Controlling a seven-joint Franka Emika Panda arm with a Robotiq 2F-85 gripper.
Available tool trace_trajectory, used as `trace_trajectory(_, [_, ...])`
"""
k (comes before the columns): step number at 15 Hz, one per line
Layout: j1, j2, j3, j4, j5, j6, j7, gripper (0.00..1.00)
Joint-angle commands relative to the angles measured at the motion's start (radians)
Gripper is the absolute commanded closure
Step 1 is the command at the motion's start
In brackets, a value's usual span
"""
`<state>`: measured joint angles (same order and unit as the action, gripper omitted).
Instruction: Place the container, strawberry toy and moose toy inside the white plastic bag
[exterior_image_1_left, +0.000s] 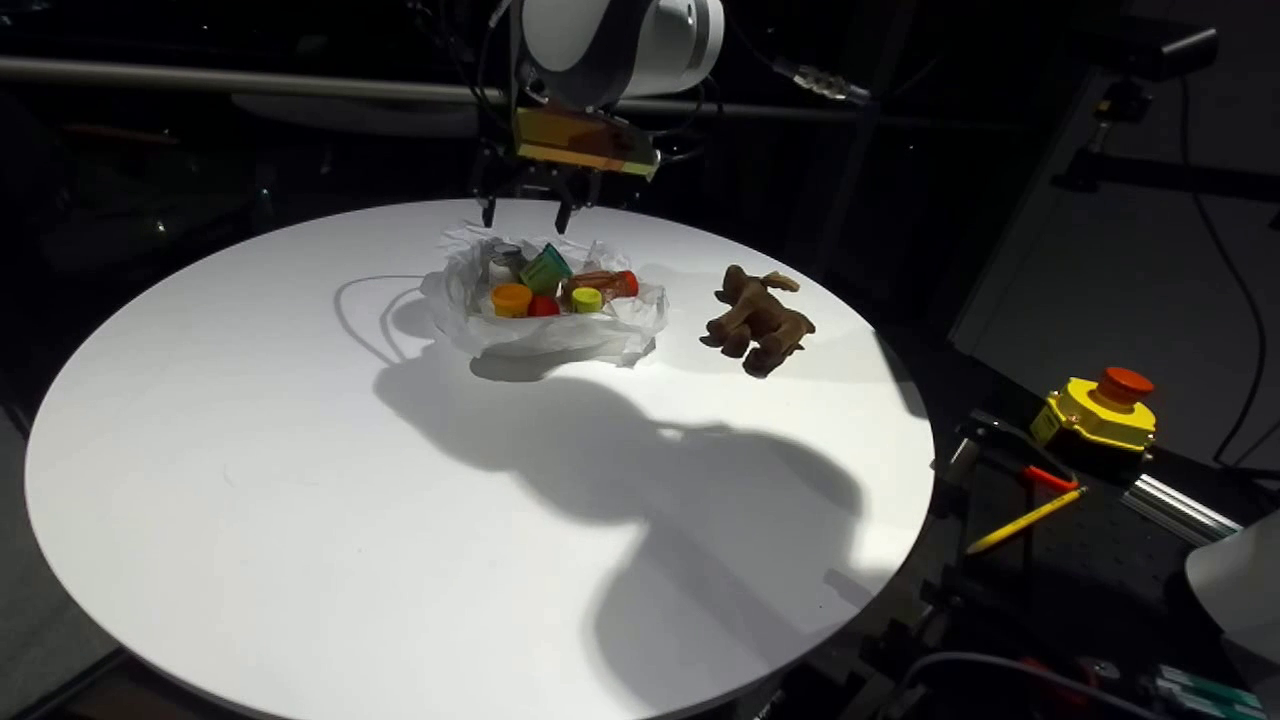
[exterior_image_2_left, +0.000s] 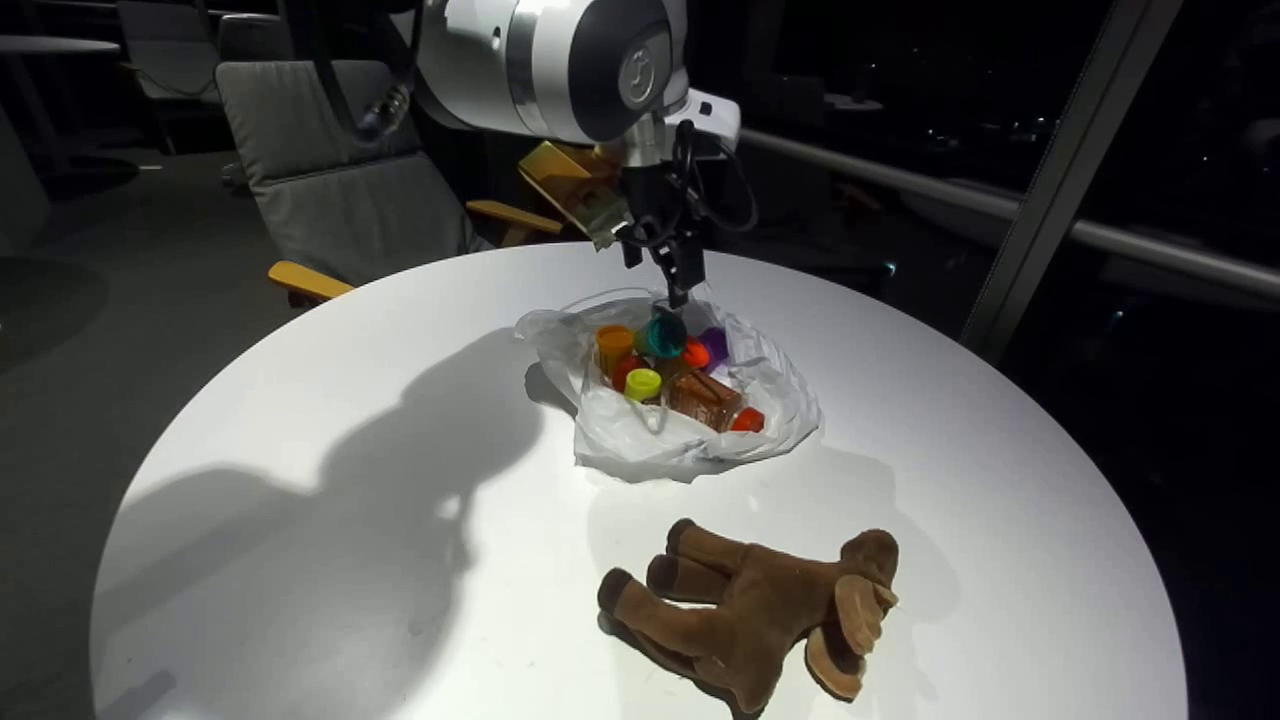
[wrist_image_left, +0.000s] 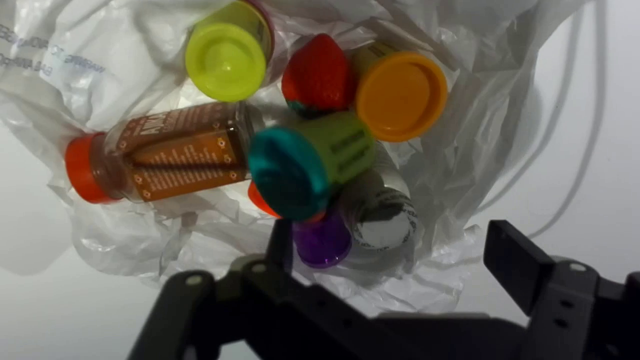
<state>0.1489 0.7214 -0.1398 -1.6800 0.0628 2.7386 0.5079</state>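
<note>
Mostly brown, the moose toy (exterior_image_2_left: 770, 600) has tan antlers (exterior_image_2_left: 859, 610).

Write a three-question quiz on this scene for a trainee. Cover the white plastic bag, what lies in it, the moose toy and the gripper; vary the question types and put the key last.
1. True or false: the moose toy lies on the table, outside the white plastic bag.

2. Multiple choice: what colour is the cap of the bottle lying in the white plastic bag?
A) purple
B) yellow
C) red

3. Fill in the missing word: the strawberry toy is inside the white plastic bag, and the jaws of the gripper stand ____, holding nothing.

Key
1. True
2. C
3. open
</note>
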Motion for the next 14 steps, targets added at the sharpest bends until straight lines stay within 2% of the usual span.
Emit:
trace_trajectory(1, [0.056, -0.135, -0.058, -0.132, -0.021, -0.013, 0.035, 0.0])
trace_trajectory(3, [0.092, -0.219, -0.104, -0.251, -0.05, -0.029, 0.064, 0.0])
trace_trajectory(6, [0.15, -0.329, -0.201, -0.415, -0.14, -0.066, 0.191, 0.0])
trace_trajectory(8, [0.157, -0.405, -0.242, -0.531, -0.222, -0.067, 0.27, 0.0])
trace_trajectory(11, [0.103, -0.512, -0.258, -0.707, -0.329, -0.017, 0.305, 0.0])
trace_trajectory(14, [0.011, -0.559, -0.253, -0.817, -0.384, 0.043, 0.28, 0.0])
